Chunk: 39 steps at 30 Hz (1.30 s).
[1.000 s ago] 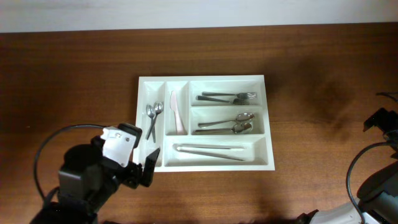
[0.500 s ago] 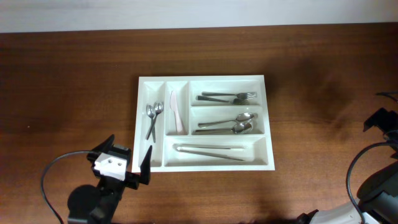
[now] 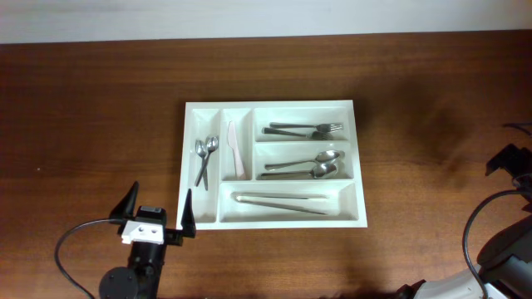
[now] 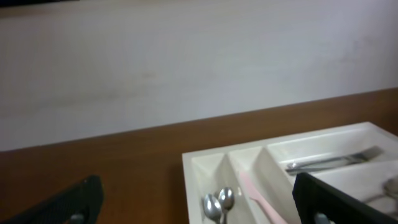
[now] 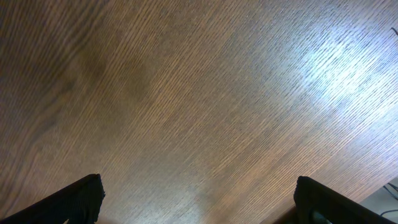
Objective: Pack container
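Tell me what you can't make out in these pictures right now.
Left wrist: container near part cut off by bottom edge, partly behind the right finger.
Overhead: right arm cut off by right edge; long item in front compartment too small to identify.
Right wrist: only table.

The tray (image 3: 270, 106) is plain white. Inside it the knife (image 3: 238, 154) is pale pink, and the spoons (image 3: 324, 170), forks (image 3: 304, 129) and tongs (image 3: 279, 202) are silver-grey. Under the tray the table (image 3: 100, 100) is red-brown with fine wood grain. The left gripper (image 3: 160, 199), near the tray's corner, is black.

White container (image 3: 274, 217) on wooden table (image 3: 91, 108)
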Available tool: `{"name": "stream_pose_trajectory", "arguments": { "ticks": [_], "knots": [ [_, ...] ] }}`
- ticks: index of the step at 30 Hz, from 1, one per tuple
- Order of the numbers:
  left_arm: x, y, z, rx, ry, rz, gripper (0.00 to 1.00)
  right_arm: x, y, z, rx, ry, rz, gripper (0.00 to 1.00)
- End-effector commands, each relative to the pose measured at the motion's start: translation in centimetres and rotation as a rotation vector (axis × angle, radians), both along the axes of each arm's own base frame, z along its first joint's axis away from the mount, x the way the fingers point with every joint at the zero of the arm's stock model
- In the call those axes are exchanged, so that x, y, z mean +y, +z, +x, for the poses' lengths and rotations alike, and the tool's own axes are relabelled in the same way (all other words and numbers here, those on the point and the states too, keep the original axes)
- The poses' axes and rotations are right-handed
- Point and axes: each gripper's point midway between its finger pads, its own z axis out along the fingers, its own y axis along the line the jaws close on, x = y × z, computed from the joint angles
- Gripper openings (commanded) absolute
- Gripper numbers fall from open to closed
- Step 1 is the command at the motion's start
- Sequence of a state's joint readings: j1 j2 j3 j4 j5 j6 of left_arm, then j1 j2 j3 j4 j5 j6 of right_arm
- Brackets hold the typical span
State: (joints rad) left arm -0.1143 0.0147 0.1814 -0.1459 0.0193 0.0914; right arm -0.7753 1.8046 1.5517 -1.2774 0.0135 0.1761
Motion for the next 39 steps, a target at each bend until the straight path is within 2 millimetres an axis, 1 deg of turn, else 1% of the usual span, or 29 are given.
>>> {"name": "stream_pose_trajectory", "arguments": {
  "ticks": [1, 3, 6, 12, 16, 20, 22, 28, 33, 39],
  "knots": [
    [0.8, -0.5, 0.4, -0.026, 0.045, 0.016, 0.99, 0.2, -0.3, 0.0, 0.005, 0.002, 0.008, 0.99],
    [1.2, -0.5, 0.6, -0.044, 0.069, 0.012, 0.99, 0.2, -0.3, 0.0, 0.005, 0.002, 0.008, 0.99],
    [1.9, -1.2, 0.8, -0.038, 0.111, 0.011, 0.99, 0.2, -0.3, 0.0, 0.005, 0.002, 0.008, 0.99],
    [2.8, -3.2, 1.3, -0.013, 0.157, 0.014, 0.99, 0.2, -0.3, 0.0, 0.005, 0.002, 0.008, 0.99],
    [2.8, -4.6, 1.5, 0.016, 0.155, 0.019, 0.99, 0.2, -0.3, 0.0, 0.005, 0.002, 0.008, 0.99],
    [3.0, -5.4, 1.5, 0.049, 0.163, 0.024, 0.99, 0.2, -0.3, 0.0, 0.005, 0.002, 0.009, 0.99],
    [3.0, -6.5, 1.4, 0.093, 0.162, 0.031, 0.99, 0.2, -0.3, 0.0, 0.005, 0.002, 0.008, 0.99],
    [3.4, -6.4, 1.4, 0.091, 0.176, 0.029, 0.99, 0.2, -0.3, 0.0, 0.005, 0.002, 0.008, 0.99],
    [4.2, -6.4, 1.4, 0.092, 0.208, 0.027, 0.99, 0.2, -0.3, 0.0, 0.005, 0.002, 0.008, 0.99],
    [4.2, -6.4, 1.4, 0.092, 0.208, 0.027, 0.99, 0.2, -0.3, 0.0, 0.005, 0.002, 0.008, 0.99]
  ]
}}
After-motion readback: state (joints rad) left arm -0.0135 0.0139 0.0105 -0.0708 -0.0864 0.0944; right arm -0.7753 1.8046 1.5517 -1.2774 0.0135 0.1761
